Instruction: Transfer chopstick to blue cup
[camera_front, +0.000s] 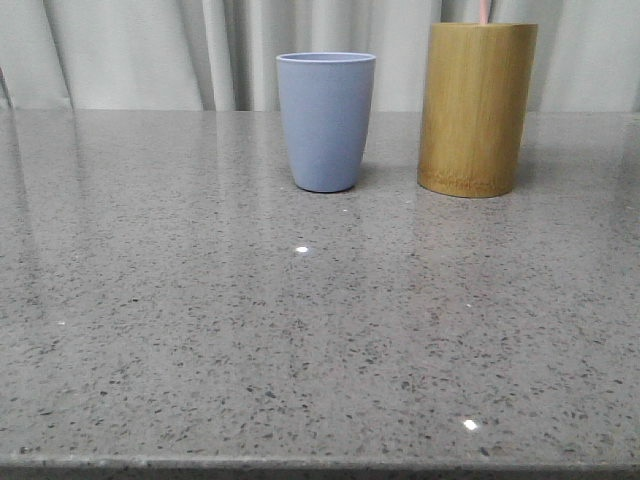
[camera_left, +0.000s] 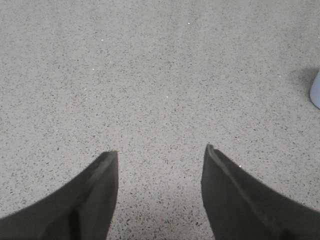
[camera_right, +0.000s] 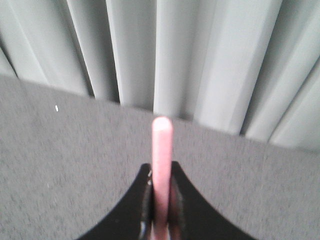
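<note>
The blue cup (camera_front: 326, 120) stands upright at the back middle of the table. To its right stands a taller bamboo cylinder (camera_front: 476, 108); a short pale pink chopstick end (camera_front: 484, 11) sticks up above its rim. In the right wrist view my right gripper (camera_right: 161, 167) is shut on the pink chopstick (camera_right: 161, 150), which stands up between the fingers. In the left wrist view my left gripper (camera_left: 161, 152) is open and empty over bare table, with an edge of the blue cup (camera_left: 315, 90) at the frame's side. Neither gripper shows in the front view.
The grey speckled stone table (camera_front: 300, 330) reaches to a pale curtain (camera_front: 150, 50) at the back. The curtain also shows in the right wrist view (camera_right: 200, 55), beyond the table's far edge.
</note>
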